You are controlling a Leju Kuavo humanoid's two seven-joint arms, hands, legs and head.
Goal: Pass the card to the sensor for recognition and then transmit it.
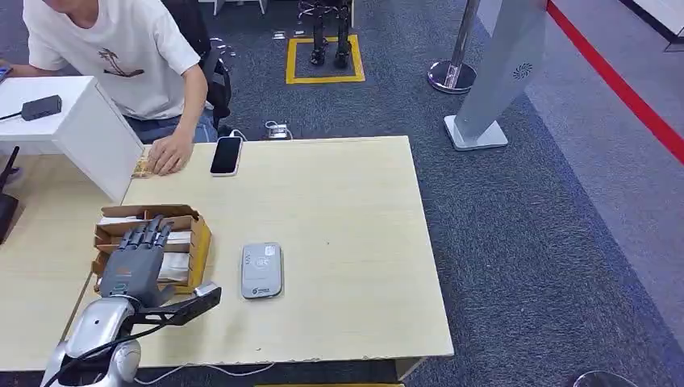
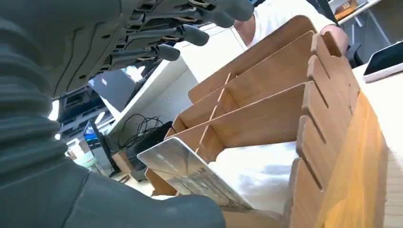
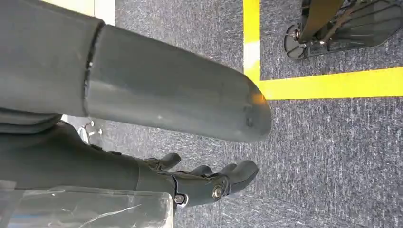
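Observation:
My left hand point(image 1: 135, 260) hovers over the wooden card holder point(image 1: 196, 242) at the table's left, fingers stretched out flat above its slots. In the left wrist view the fingers point(image 2: 183, 33) spread well above the holder point(image 2: 266, 123), and a pale glossy card point(image 2: 190, 172) leans in the near slot just beyond my thumb; nothing is pinched. The grey card sensor point(image 1: 262, 270) lies flat on the table to the right of the holder. My right hand point(image 3: 161, 97) hangs toward the carpet, fingers point(image 3: 223, 179) loosely bent, holding nothing.
A person sits at the table's far left with a hand point(image 1: 168, 153) resting on a card. A black phone point(image 1: 227, 155) lies beside it. A white raised block point(image 1: 89, 129) stands left of the holder. The table's right half point(image 1: 355, 242) is bare wood.

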